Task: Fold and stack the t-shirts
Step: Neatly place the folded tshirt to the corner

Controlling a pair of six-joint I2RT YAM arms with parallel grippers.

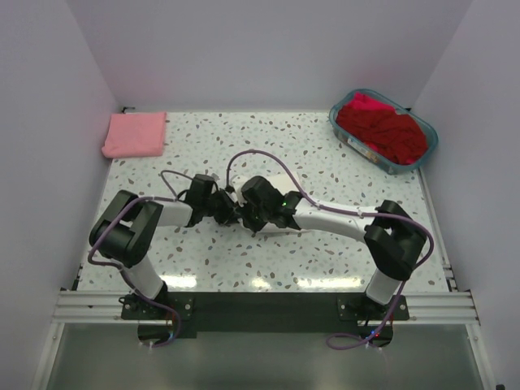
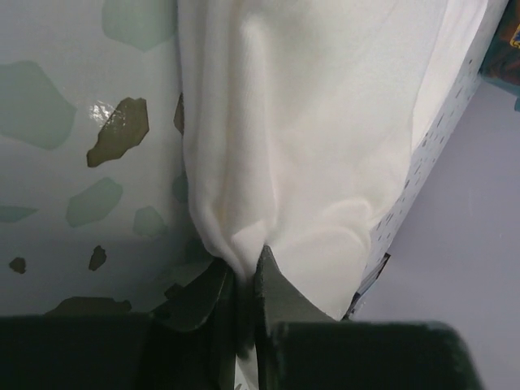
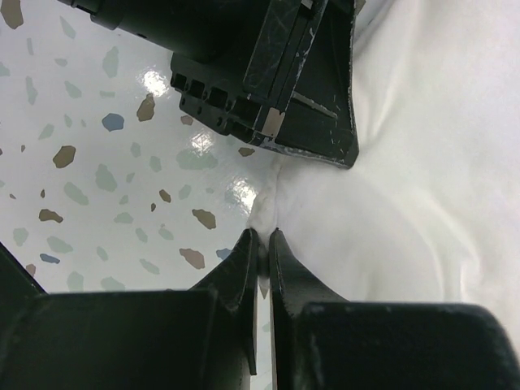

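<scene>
A white t-shirt (image 2: 309, 122) hangs bunched in the left wrist view, and my left gripper (image 2: 244, 266) is shut on a fold of its cloth. My right gripper (image 3: 262, 237) is shut on another pinch of the same white t-shirt (image 3: 422, 162), close beside the left gripper's fingers (image 3: 321, 122). From above, the left gripper (image 1: 230, 213) and right gripper (image 1: 246, 215) meet at mid-table, and only a sliver of the white shirt (image 1: 276, 231) shows under the right arm. A folded pink t-shirt (image 1: 134, 134) lies at the far left corner. Red t-shirts (image 1: 383, 130) fill the basket.
The teal plastic basket (image 1: 342, 127) stands at the far right corner near the right wall. The speckled table (image 1: 325, 175) is walled at the back and on both sides. Cables loop over both arms near the middle.
</scene>
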